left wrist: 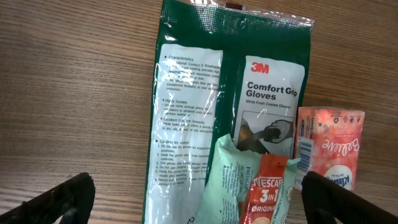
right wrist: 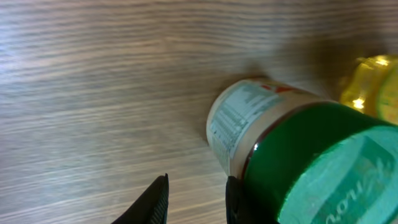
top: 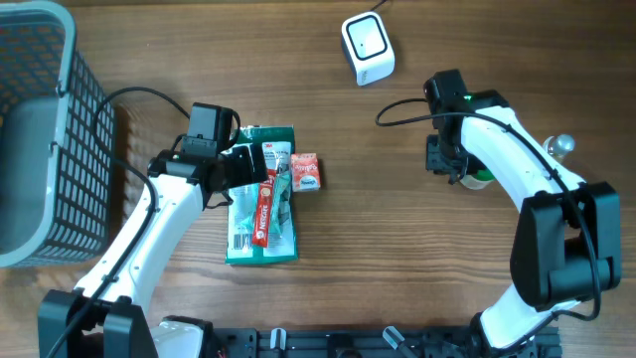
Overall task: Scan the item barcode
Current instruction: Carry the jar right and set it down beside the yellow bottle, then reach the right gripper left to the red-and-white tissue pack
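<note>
A jar with a green lid (right wrist: 292, 143) stands upright on the wooden table; in the overhead view only a bit of the jar (top: 480, 180) shows under the right arm. My right gripper (right wrist: 196, 199) is just left of it, one fingertip against the lid's edge, jaws slightly apart with only bare wood between them. The white scanner (top: 368, 47) stands at the back. My left gripper (left wrist: 199, 202) hangs wide open over a pile: a green 3M gloves pack (left wrist: 205, 106), a red Nescafe sachet (left wrist: 264, 193), a mint packet (left wrist: 227, 180) and a pink tissue pack (left wrist: 329, 146).
A grey mesh basket (top: 60, 119) fills the far left of the table. A yellow object (right wrist: 373, 81) lies just beyond the jar. The pile (top: 263, 199) sits left of centre. The scanner's cable runs off the back edge.
</note>
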### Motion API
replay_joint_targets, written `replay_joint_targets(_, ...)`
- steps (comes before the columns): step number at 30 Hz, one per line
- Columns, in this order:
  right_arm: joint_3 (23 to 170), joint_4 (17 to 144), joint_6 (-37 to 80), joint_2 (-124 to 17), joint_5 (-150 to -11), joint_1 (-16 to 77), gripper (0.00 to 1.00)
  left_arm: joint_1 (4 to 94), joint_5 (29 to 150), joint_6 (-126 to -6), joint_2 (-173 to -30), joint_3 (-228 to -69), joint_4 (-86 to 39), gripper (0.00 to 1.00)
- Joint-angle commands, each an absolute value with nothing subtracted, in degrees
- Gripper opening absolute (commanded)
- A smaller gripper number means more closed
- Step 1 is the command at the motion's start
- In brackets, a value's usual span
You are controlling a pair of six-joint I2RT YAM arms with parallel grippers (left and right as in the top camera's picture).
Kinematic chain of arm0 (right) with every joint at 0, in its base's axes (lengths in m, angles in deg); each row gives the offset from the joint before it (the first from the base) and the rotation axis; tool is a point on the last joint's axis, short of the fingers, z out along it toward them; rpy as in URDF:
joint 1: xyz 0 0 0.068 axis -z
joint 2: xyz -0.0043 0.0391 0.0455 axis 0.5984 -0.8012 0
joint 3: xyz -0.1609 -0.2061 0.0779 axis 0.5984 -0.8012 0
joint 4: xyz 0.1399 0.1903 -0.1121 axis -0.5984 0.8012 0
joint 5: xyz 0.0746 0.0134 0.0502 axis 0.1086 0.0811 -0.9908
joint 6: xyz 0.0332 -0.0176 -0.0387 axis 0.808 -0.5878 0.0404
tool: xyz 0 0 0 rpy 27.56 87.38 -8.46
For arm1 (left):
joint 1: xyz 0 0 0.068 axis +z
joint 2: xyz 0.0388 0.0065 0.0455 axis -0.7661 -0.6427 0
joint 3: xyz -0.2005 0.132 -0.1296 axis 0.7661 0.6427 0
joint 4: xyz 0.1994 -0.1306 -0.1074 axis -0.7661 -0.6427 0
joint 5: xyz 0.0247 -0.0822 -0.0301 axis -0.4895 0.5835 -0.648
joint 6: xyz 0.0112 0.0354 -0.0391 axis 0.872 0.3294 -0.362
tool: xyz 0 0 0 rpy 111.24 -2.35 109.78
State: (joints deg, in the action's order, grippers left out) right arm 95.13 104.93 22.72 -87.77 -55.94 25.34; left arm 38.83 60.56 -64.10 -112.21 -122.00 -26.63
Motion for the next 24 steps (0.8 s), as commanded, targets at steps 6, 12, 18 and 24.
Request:
replay_joint_targets(6, 94.9, 103.1, 24.4, -88.8, -62.3, 27.3, 0.35, 38.9, 60.0, -64.8, -111.3, -122.9, -26.6, 1.00)
replay_joint_targets(12, 94.9, 96.3, 24.4, -88.8, -87.3, 25.4, 0.37, 38.9, 60.0, -64.8, -111.3, -122.9, -26.6, 1.00)
replay_joint_targets(18, 94.9, 83.5, 27.8, -88.8, -96.5, 16.8, 0.39, 38.9, 60.0, -64.8, -111.3, -122.9, -26.6, 1.00)
replay_joint_targets(24, 94.9, 74.0, 33.7, -90.3, -89.7, 6.6, 0.41, 38.9, 60.0, -64.8, -111.3, -122.9, -26.6, 1.00)
